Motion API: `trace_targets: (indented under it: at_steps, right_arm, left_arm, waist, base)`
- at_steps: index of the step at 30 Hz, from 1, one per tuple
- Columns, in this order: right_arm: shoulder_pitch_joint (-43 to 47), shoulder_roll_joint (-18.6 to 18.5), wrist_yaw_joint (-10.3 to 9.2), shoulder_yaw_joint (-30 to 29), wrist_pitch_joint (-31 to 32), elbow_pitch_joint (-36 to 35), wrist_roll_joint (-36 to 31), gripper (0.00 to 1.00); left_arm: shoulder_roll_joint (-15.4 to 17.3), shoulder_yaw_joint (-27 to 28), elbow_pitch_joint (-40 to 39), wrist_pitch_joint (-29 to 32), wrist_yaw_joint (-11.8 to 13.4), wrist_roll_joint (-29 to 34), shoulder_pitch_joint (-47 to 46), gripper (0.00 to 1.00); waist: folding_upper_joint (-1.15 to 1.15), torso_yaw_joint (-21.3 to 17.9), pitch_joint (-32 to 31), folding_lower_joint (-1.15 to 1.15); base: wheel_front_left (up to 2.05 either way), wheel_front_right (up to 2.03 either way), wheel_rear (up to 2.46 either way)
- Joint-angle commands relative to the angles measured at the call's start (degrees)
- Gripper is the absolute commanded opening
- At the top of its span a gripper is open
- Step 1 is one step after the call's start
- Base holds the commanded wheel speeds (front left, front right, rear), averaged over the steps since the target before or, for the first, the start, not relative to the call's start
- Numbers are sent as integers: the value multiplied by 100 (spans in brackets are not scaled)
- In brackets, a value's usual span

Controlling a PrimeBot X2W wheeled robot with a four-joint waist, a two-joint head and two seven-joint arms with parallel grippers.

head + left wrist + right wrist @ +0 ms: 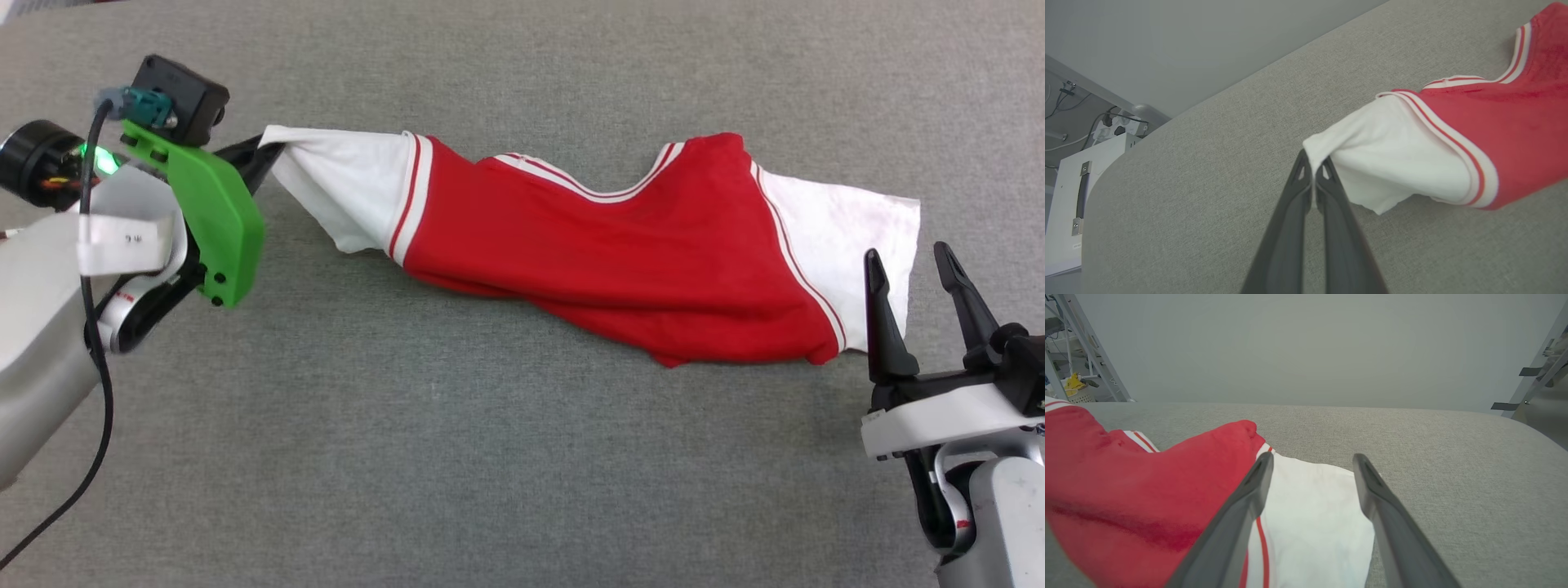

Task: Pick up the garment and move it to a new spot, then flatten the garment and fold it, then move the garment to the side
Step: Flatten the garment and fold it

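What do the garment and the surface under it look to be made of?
The garment looks like soft matte knit, probably cotton or a blend: it sags and wrinkles at the lifted white sleeve. The surface looks like grey woven cloth covering, matte, with a fine visible weave.

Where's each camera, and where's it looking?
Head view: on the head, looking down at the garment on the table; left end effector and right end effector show.
Left wrist view: left wrist, looking along shut fingers pinching a white sleeve.
Right wrist view: right wrist, looking between open fingers over the other sleeve.
All share the garment.
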Motion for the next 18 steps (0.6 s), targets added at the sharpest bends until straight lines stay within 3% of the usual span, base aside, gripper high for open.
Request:
trace_targets:
  at_steps: [1, 11, 18]
  right_arm:
    - [-136, 11, -5, 25, -28, -40, 23, 100]
    - [-348, 46, -5, 24, -28, -146, -24, 100]
    - [-367, 47, -5, -38, -28, -162, -50, 100]
  left_arm:
    - [-151, 20, 310, 0, -114, -41, -176, 0]
    - [-1123, -1, 2738, -219, -670, -173, -510, 0]
    - [-1546, -107, 3886, -521, -886, -308, -298, 0]
  waist:
    - [0, -280, 314, 0]
    - [0, -606, 664, 0]
    - [0, -616, 651, 0]
  base:
    - [0, 0, 0]
    - [0, 0, 0]
    - [0, 0, 0]
